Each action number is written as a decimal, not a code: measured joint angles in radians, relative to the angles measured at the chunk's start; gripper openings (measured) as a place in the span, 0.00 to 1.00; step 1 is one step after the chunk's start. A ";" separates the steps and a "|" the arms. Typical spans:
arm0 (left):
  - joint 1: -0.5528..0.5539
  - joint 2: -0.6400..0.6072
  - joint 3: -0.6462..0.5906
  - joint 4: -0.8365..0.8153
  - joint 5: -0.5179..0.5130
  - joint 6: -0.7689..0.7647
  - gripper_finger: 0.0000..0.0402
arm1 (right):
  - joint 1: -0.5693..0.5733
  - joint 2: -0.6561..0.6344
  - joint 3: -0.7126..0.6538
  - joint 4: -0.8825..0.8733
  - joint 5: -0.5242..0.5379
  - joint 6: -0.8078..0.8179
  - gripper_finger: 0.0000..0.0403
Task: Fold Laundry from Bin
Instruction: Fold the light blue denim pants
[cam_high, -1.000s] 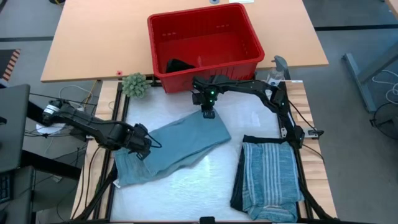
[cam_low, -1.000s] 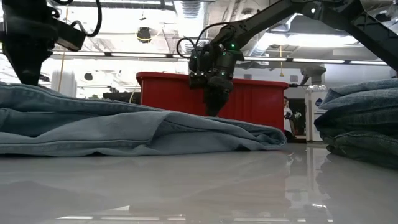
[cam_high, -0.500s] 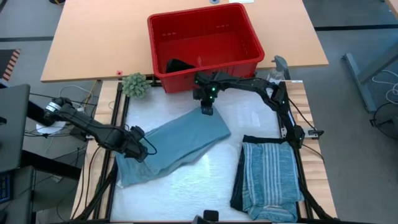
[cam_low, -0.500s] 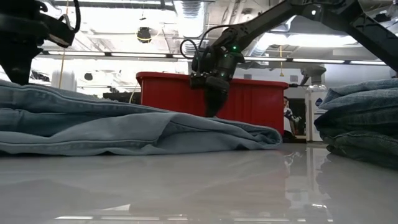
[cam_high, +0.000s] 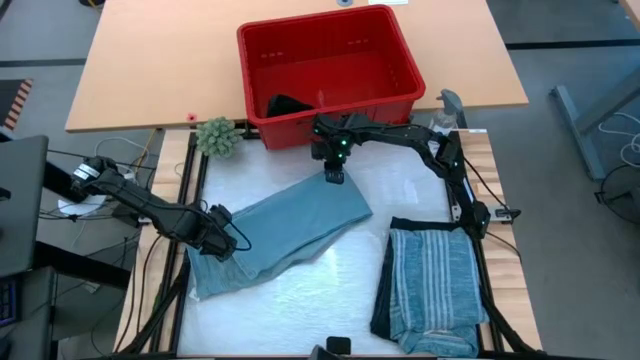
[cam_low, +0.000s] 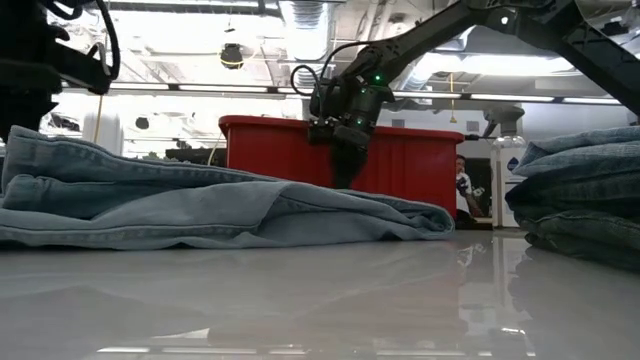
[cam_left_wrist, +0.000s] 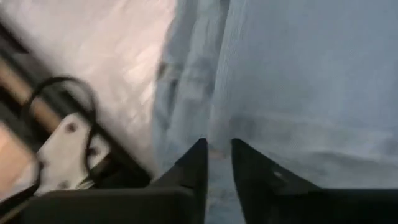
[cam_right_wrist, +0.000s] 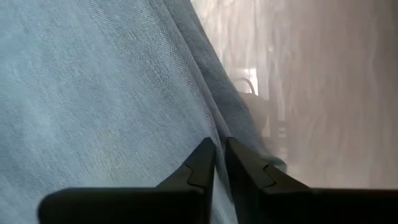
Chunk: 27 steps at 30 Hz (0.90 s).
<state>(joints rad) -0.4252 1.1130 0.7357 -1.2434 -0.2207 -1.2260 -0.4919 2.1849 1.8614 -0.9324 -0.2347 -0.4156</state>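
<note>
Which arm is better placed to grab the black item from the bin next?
Right. Its gripper sits at the jeans' corner just below the bin; the left gripper is far off.

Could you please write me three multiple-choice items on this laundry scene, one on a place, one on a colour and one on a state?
1. Where does the striped shirt lie?
A. in the bin
B. on the table's right side, folded
C. under the left gripper

2. What colour is the bin?
A. red
B. green
C. white

3. How does the denim piece lie?
A. hanging in the air
B. bunched in the bin
C. spread on the table

Answers: 1 B, the high view shows it stacked on the right. 2 A, its walls are bright red. 3 C, it lies flat between the left gripper and the right gripper.
</note>
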 joint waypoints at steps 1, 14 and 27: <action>0.000 0.000 0.000 -0.005 0.006 0.004 0.19 | 0.000 0.000 0.000 0.001 0.003 0.000 0.18; -0.005 -0.066 0.162 -0.029 -0.269 -0.183 0.53 | -0.039 -0.036 0.000 0.003 -0.003 0.072 0.45; 0.015 -0.156 0.095 0.516 -0.438 -0.026 0.53 | -0.136 -0.085 -0.002 -0.048 -0.424 0.385 0.56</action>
<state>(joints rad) -0.4102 0.9565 0.8311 -0.7277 -0.6582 -1.2520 -0.6277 2.1002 1.8596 -0.9808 -0.6588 -0.0310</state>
